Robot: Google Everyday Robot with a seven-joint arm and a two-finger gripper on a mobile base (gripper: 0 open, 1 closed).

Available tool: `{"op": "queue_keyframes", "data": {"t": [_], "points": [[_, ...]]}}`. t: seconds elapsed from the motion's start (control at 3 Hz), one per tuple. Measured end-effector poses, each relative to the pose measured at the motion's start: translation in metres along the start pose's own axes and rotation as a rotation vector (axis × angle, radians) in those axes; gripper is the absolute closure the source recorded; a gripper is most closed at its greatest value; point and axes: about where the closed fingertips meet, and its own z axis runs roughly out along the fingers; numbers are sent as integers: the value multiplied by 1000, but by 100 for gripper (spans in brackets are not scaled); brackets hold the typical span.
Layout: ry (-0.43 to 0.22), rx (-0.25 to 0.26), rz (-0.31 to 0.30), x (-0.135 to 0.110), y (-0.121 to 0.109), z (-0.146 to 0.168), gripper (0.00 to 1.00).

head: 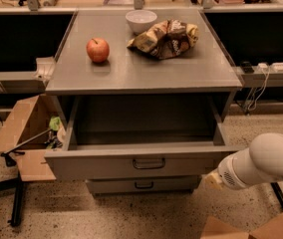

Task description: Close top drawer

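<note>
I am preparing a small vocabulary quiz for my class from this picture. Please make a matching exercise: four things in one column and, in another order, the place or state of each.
Things:
1. apple
2. bowl
3. top drawer
4. end effector

Places or states:
a. pulled out, open
b. low on the right, near the right end of the drawer's front
c. at the back of the cabinet top, beside the snack bag
d. on the left part of the cabinet top, alone

Pairs: 1-d, 2-c, 3-a, 4-b
</note>
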Motion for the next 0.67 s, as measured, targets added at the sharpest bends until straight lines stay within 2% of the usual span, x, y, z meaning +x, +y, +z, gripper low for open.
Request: {"op": "queue_keyframes", "data": {"t": [0.33, 0.67], "points": [[-87, -12, -27, -48, -23, 16, 100], [-87, -12, -27, -47, -22, 16, 100]]}}
